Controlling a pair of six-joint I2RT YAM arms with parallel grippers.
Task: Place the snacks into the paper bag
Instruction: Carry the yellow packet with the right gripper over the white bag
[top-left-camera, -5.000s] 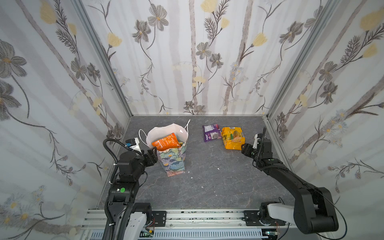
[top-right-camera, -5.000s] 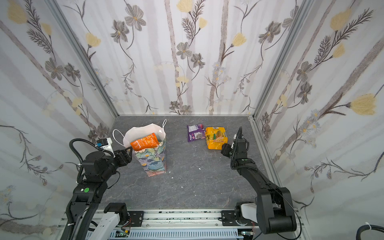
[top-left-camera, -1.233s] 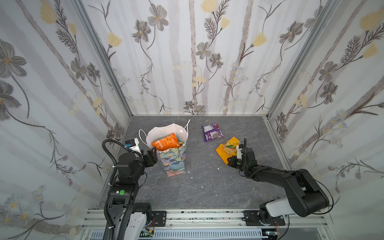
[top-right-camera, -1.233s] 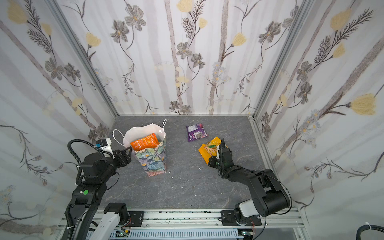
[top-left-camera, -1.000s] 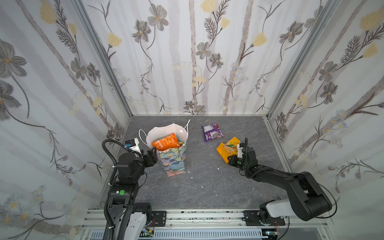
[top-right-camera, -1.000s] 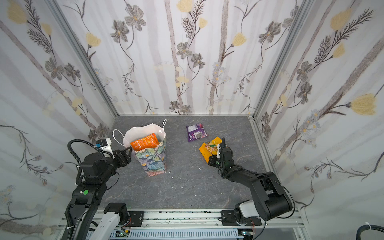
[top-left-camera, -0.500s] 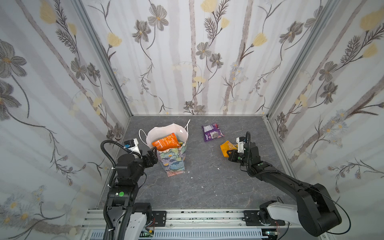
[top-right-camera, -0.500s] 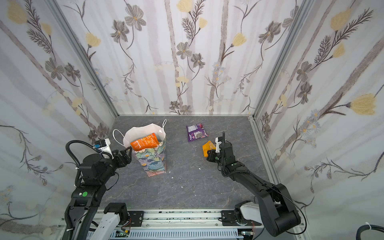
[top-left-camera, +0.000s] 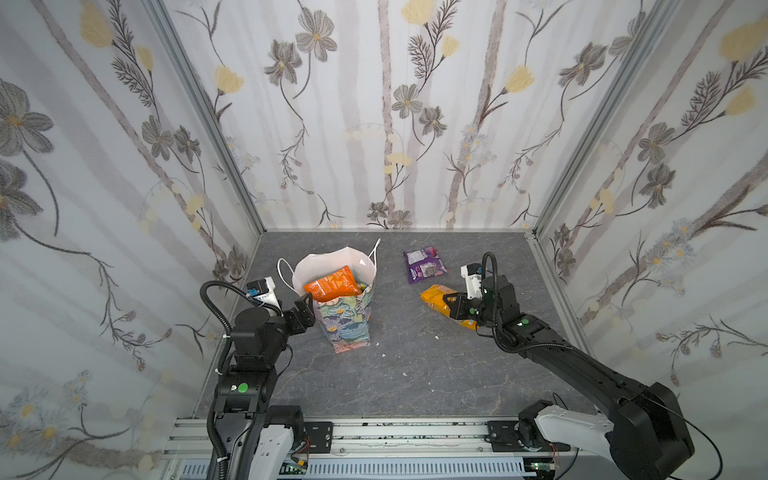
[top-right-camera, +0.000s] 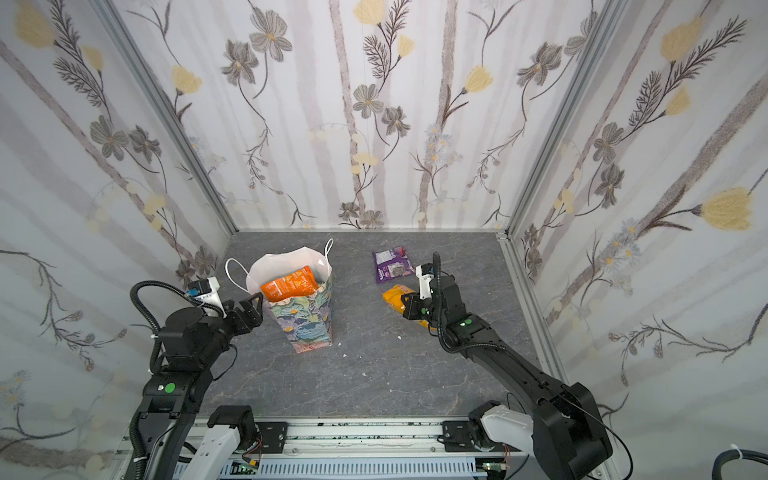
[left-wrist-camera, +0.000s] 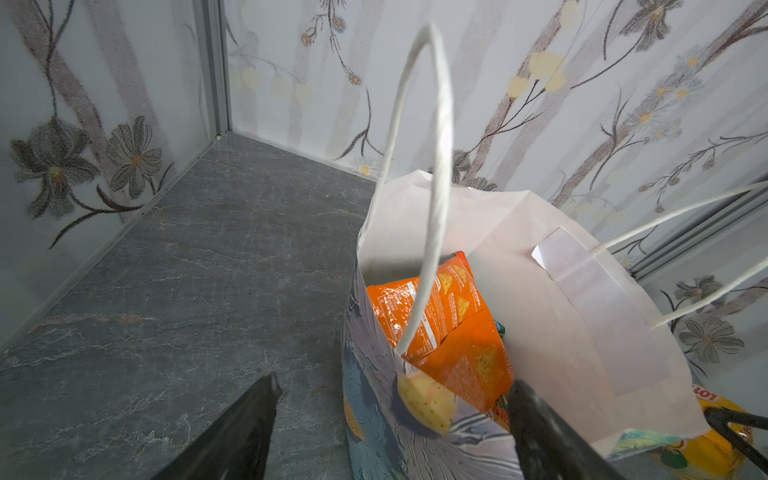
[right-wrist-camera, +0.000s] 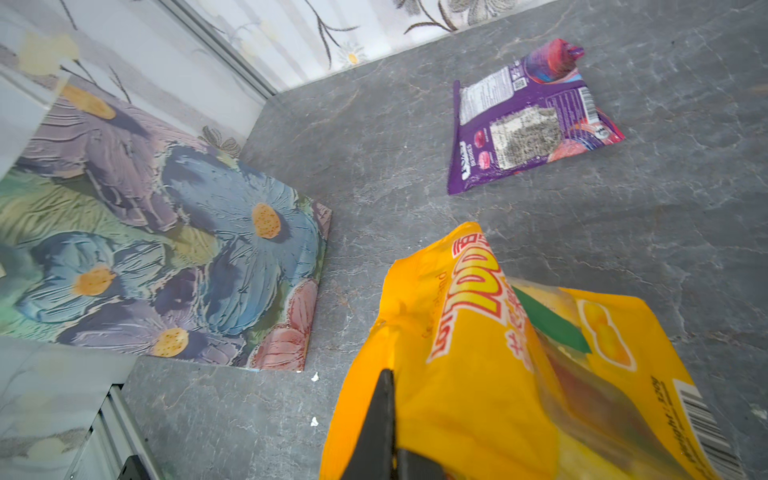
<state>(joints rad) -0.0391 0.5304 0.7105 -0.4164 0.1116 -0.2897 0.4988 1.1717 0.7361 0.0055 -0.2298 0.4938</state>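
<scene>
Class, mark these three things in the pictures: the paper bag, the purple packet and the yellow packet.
paper bag (top-left-camera: 347, 328): in a top view, on its printed outer wall.
purple packet (top-left-camera: 424, 266): in a top view, middle of its face.
yellow packet (right-wrist-camera: 457, 374): right wrist view, on its yellow front.

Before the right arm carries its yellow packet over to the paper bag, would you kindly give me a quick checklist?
1. Right gripper shut on yellow packet: ok.
2. Paper bag upright, mouth open: ok.
3. Room in the mouth: cannot tell; orange packet sticks out above the rim.
4. Left gripper steadying the bag: not ok; jaws open at its near edge.
5. Purple packet clear of the path: ok; flat on the table, apart.
</scene>
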